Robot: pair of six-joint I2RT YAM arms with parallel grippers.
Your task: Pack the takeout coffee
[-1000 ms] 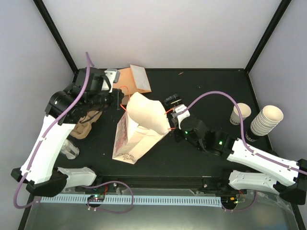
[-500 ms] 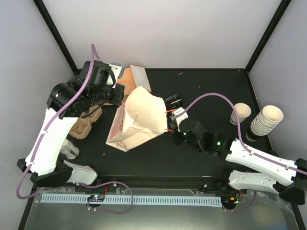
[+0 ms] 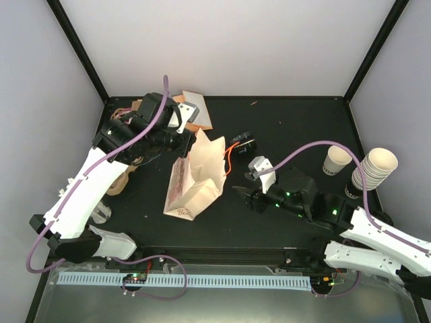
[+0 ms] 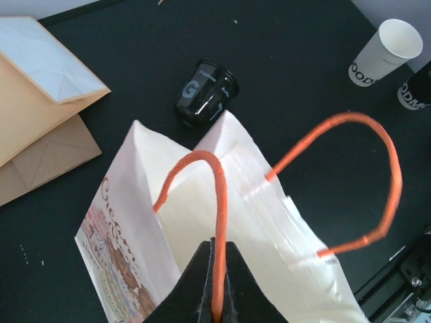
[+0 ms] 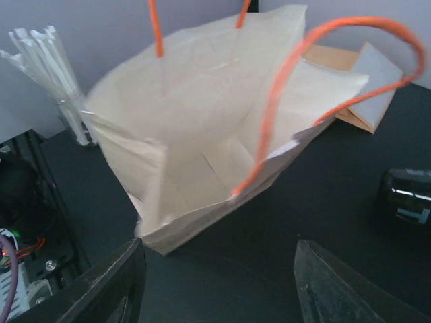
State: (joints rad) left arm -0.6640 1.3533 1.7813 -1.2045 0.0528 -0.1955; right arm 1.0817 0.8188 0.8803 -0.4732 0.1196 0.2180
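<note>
One orange handle (image 4: 202, 161) of paper bag (image 3: 195, 178) pinched in left pincer (image 4: 215, 252). Facing bag mouth, touching nothing — right pincer (image 5: 219, 252), spread. Well apart, upright — takeout coffee (image 3: 336, 160).

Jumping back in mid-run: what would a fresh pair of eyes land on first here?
The cream paper bag gapes in the middle, the left gripper shut on one orange handle. The right gripper hangs open facing its mouth, holding nothing. The takeout coffee stands far right beside the stack of cups, not yet packed.
</note>
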